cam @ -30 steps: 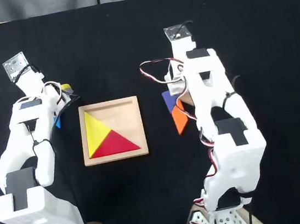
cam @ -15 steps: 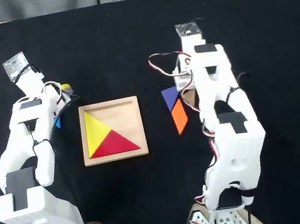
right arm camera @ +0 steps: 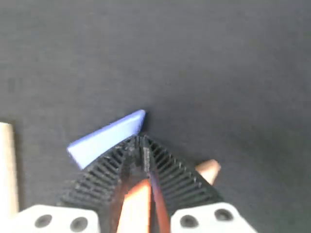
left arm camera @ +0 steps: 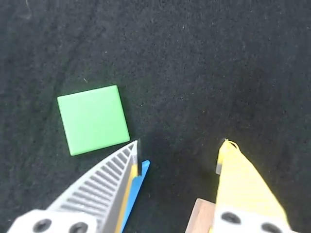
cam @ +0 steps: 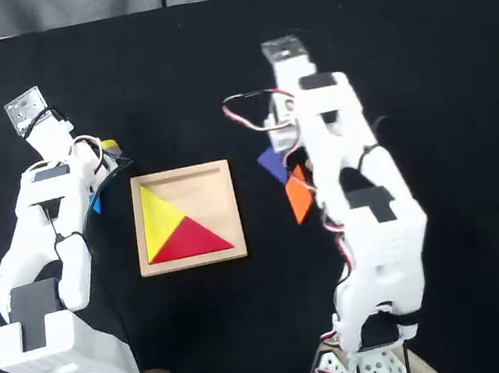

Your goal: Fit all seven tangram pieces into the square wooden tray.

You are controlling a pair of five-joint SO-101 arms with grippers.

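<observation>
Right gripper (right arm camera: 141,141) is pinched fully closed, gripping nothing, above the orange parallelogram (cam: 299,200). That piece lies at 3 o'clock of the square wooden tray (cam: 181,171), long axis running 12 to 6 o'clock. Left gripper (left arm camera: 180,145) gapes wide, empty, beside the green square (left arm camera: 93,120).

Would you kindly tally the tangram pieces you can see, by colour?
Yellow piece: 1
Red piece: 1
Purple piece: 1
Orange piece: 1
Green piece: 1
Blue piece: 1
Total: 6 clearly seen; a pale scrap is too unclear to count.
</observation>
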